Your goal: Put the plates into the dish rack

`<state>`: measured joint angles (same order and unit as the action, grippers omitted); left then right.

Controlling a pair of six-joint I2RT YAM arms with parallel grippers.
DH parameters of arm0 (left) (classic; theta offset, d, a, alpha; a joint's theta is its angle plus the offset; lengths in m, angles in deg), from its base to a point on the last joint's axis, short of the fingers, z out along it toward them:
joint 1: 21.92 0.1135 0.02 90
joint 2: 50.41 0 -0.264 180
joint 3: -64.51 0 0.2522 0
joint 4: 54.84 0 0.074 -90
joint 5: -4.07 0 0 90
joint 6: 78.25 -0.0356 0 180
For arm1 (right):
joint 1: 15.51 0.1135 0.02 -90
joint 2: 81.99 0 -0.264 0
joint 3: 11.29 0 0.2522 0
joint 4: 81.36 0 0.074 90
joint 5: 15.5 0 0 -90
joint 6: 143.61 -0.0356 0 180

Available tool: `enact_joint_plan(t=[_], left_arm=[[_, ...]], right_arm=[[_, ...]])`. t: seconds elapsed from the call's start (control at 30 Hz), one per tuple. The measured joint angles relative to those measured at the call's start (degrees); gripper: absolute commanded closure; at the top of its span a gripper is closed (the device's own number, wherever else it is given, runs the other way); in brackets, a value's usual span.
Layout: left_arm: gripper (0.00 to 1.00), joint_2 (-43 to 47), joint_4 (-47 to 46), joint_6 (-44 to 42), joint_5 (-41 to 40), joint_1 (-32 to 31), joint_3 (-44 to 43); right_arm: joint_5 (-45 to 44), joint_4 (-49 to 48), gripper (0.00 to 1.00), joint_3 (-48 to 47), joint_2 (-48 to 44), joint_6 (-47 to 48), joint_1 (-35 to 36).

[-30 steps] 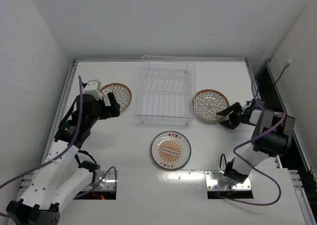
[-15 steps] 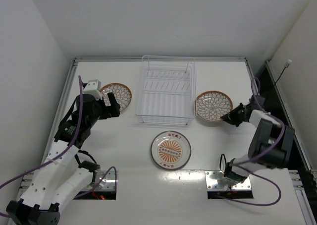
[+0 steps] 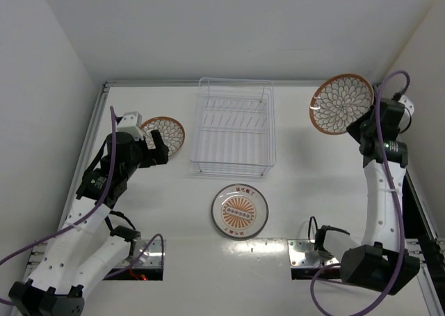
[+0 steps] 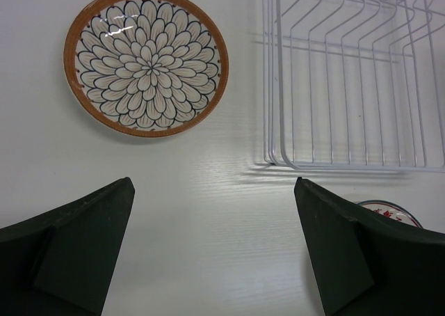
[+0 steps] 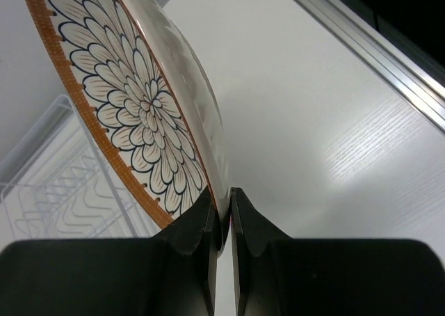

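Observation:
My right gripper (image 3: pixel 363 124) is shut on the rim of an orange-rimmed plate (image 3: pixel 341 103) and holds it high and tilted on edge, right of the dish rack (image 3: pixel 233 128). In the right wrist view the fingers (image 5: pixel 208 222) pinch the plate (image 5: pixel 139 100) edge. A second orange-rimmed plate (image 3: pixel 165 133) lies flat left of the rack; it shows in the left wrist view (image 4: pixel 146 60). My left gripper (image 4: pixel 212 243) is open and empty above the table, near that plate. The sunburst plate (image 3: pixel 240 210) lies flat in front of the rack.
White walls enclose the table on the left, back and right. A metal rail (image 5: pixel 389 65) runs along the right table edge. The rack's corner (image 4: pixel 348 79) shows in the left wrist view.
My right gripper has closed on the right plate, lifted it off the table and swung it up and back to the right of the rack. The left arm has not moved.

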<state>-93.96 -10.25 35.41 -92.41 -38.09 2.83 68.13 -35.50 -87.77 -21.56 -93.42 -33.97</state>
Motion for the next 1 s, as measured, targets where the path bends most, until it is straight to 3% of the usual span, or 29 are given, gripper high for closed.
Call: enact_joint_plan(t=[0.47,1.0], left_arm=[[0.00,0.0,0.0,0.0,0.0,0.0,0.0],[0.00,-0.5,0.0,0.0,0.0,0.0,0.0]], right_arm=[[-17.5,9.2,1.00,-24.4,27.9,5.4,26.1],[-34.3,18.3,1.00,-52.7,54.1,7.1,37.2]])
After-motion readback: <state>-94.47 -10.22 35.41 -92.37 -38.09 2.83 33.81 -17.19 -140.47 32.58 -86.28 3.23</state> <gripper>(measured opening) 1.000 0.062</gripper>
